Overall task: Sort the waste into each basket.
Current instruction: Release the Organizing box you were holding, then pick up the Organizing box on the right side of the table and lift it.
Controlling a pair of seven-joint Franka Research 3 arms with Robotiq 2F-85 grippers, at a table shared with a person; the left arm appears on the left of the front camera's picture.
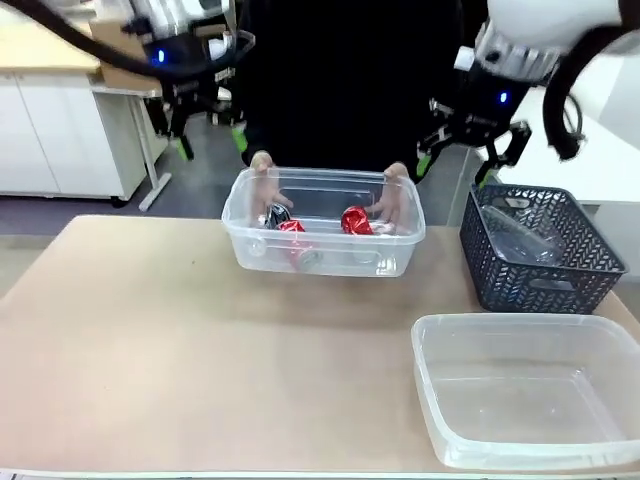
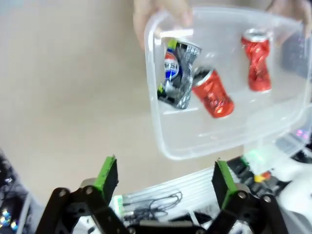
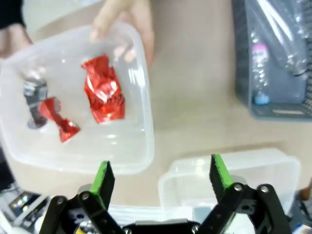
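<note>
A clear tub (image 1: 240, 235) is held up over the table's far middle, with a person's hands (image 1: 395, 200) on its far rim. In it lie crushed cans: two red ones (image 2: 213, 92) (image 2: 256, 58) and a blue-and-silver one (image 2: 178, 73). The right wrist view shows the larger red can (image 3: 103, 91), a smaller red one (image 3: 59, 120) and the dark can (image 3: 34, 97). My left gripper (image 1: 212, 145) hangs open high up on the near side of the tub's left end, its green pads (image 2: 107, 174) wide apart with nothing between them. High above the tub's right end, my right gripper (image 1: 457, 165) is open and empty too.
A dark grey lattice basket (image 1: 580, 285) at the far right holds clear plastic bottles (image 3: 287, 44). In front of it, a second clear tub (image 1: 430, 400) stands empty at the near right. The table's left and middle are bare.
</note>
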